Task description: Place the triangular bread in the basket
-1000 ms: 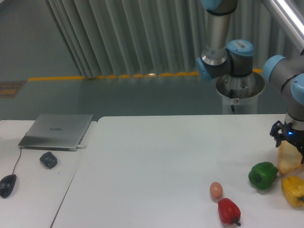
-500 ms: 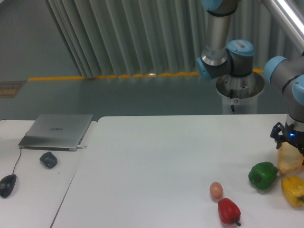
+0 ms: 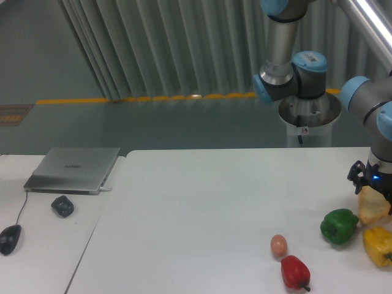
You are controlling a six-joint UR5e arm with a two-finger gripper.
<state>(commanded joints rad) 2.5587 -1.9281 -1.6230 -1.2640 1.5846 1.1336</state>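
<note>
Camera, tool (image 3: 372,187) above triangular bread (image 3: 372,208)

- The gripper (image 3: 373,184) hovers well above the triangular bread (image 3: 373,207) at the surface's (image 3: 202,208) right edge.
- Green pepper (image 3: 339,226) just left of it, yellow pepper (image 3: 378,245) nearer.
- Egg (image 3: 278,245) touches red pepper (image 3: 294,271).

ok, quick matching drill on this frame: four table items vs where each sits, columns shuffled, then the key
Items:
1. egg
2. green pepper
3. triangular bread
4. laptop

Places:
A. side table, far left
B. right under the tool
C. just above the red pepper
D. between the egg and the yellow pepper

Pairs: 1-C, 2-D, 3-B, 4-A
</note>
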